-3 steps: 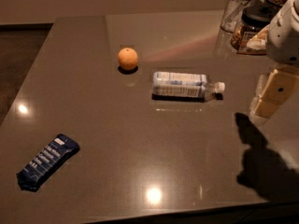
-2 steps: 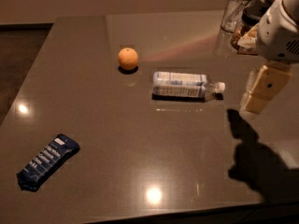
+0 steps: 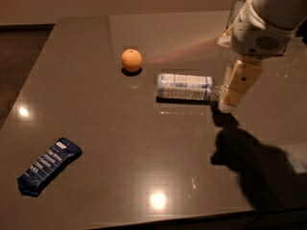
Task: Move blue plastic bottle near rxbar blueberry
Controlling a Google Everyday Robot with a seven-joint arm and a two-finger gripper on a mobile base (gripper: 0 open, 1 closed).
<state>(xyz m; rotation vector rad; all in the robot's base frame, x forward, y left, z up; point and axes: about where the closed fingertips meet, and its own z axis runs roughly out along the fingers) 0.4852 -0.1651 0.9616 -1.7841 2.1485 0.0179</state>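
The blue plastic bottle point(image 3: 184, 86) lies on its side near the middle of the dark table point(image 3: 120, 143), with its cap end pointing right. My gripper point(image 3: 226, 105) hangs from the white arm at the upper right. It is well above the bottle's cap end and covers the cap. Nothing shows in its hold. The rxbar blueberry point(image 3: 48, 166) lies flat near the table's front left corner, far from the bottle.
An orange point(image 3: 131, 60) sits just behind and to the left of the bottle. A clear drinking glass point(image 3: 240, 4) stands at the back right, partly behind my arm. The table's front edge runs along the bottom of the view.
My arm and gripper have moved left and come closer to the bottle's cap end, still well above it. The bottle, the bar and the orange have not moved.
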